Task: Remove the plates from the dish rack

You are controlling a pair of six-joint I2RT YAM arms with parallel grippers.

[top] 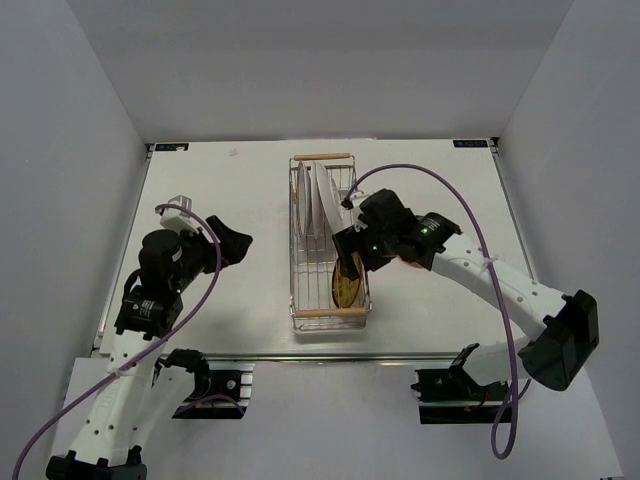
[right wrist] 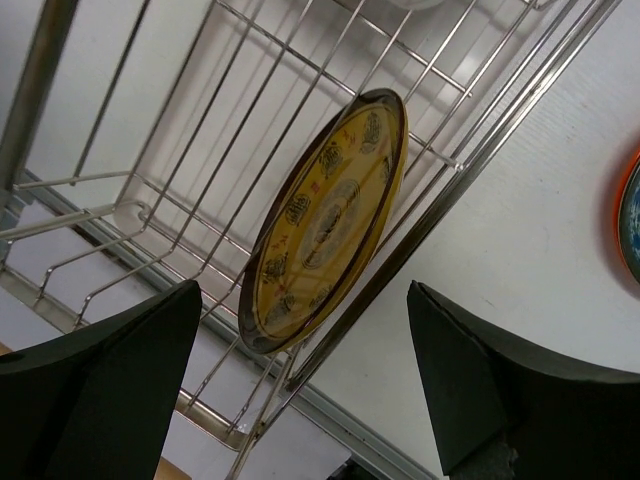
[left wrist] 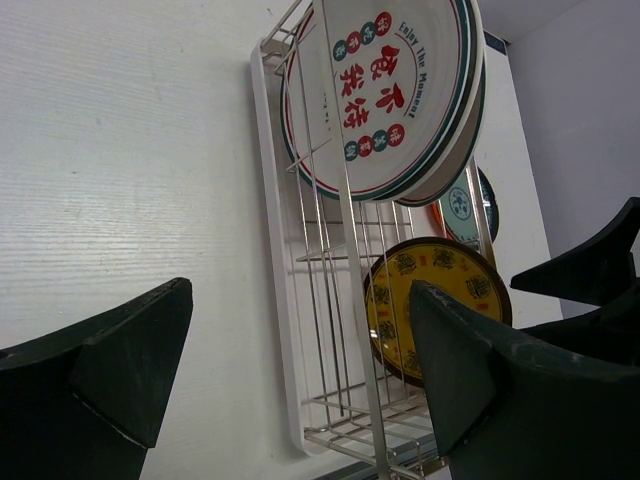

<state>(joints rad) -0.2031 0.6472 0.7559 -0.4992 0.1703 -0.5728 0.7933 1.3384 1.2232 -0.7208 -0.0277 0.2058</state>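
Hovering with jaws wide open, the right gripper lines up on the small yellow dotted round plate, upright at the 6 o'clock end of the long silver wire dish rack. Pick-up step, I'd say: drop, then pinch the rim. Left gripper waits at 9 o'clock, open too

I see rack mid-table w/ white plates upright at far end. One yellow plate leans tilted near front end.
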